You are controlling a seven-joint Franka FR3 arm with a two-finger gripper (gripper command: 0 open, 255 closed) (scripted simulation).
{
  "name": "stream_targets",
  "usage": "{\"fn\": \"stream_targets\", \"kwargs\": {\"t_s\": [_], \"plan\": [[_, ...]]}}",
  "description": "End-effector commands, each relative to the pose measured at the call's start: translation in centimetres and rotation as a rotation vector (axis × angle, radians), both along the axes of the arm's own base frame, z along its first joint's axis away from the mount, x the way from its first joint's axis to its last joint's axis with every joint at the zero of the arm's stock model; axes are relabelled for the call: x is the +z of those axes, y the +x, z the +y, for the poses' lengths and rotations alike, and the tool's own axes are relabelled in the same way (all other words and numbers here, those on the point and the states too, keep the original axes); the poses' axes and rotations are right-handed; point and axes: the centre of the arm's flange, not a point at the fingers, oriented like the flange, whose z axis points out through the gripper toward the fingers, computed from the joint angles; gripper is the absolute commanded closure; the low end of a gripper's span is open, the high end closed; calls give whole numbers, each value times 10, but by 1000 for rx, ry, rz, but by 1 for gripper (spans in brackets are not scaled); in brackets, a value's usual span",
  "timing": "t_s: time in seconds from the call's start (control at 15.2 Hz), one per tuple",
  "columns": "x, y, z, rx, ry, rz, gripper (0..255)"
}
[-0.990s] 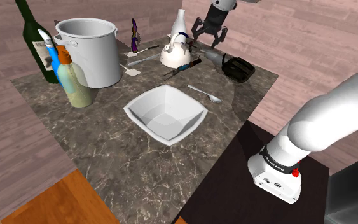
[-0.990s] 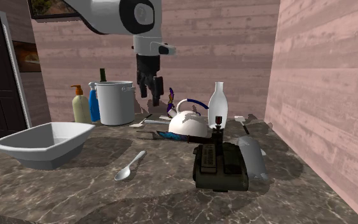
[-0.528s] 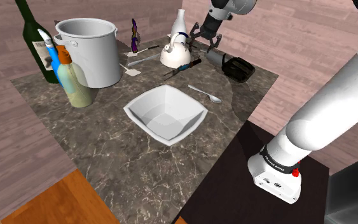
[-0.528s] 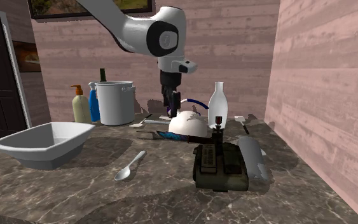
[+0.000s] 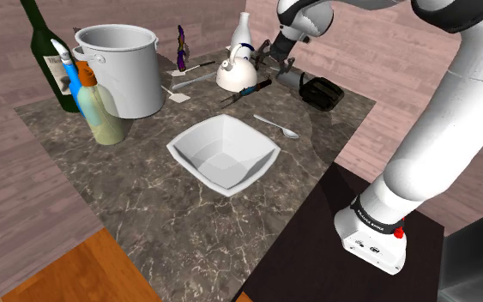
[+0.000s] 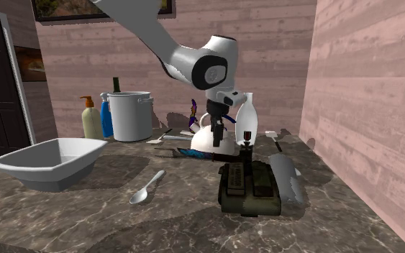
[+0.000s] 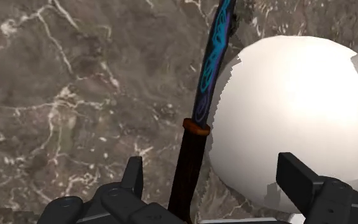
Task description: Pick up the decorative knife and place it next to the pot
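Note:
The decorative knife (image 7: 204, 95) has a blue and purple patterned blade, an orange collar and a dark handle. It lies flat on the marble counter, against the foot of a white kettle (image 7: 292, 108). My gripper (image 7: 213, 178) is open just above it, with the handle between the two fingers and neither touching it. In the shoulder view the gripper (image 5: 275, 60) hangs at the counter's far side, by the kettle (image 5: 236, 73) and over the knife (image 5: 246, 89). The grey pot (image 5: 121, 69) stands well to the shoulder view's left. The second exterior view shows the gripper (image 6: 217, 134), the knife (image 6: 193, 153) and the pot (image 6: 131, 115).
A white square bowl (image 5: 224, 151) sits mid-counter with a spoon (image 5: 278, 127) beside it. A wine bottle (image 5: 49, 56) and a soap bottle (image 5: 102, 111) stand by the pot. A black box-like thing (image 5: 321, 90), a white bottle (image 5: 243, 34) and a purple upright ornament (image 5: 182, 45) crowd the far edge.
The arm has swung down and toward the kettle, bringing the gripper low over the knife. The fingers have stayed open and nothing on the counter has moved.

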Motion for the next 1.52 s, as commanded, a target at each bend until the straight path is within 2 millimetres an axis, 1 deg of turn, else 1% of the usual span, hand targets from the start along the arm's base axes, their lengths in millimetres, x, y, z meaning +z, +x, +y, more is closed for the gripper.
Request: {"fn": "stream_targets", "kwargs": {"t_s": [0.0, 0.26, 0.33, 0.73, 0.79, 1.32, 1.39, 1.45], "plan": [[-15, 4, -22, -78, 21, -9, 0], [-48, 9, -62, -229, 63, -25, 0], [-48, 9, -62, -230, 64, -25, 0], [-78, 19, -59, -230, 64, -25, 0], [-86, 22, -58, -230, 64, -25, 0], [-86, 22, -58, -230, 64, -25, 0], [-86, 22, -58, -230, 64, -25, 255], [-86, 22, -58, -230, 64, -25, 255]]}}
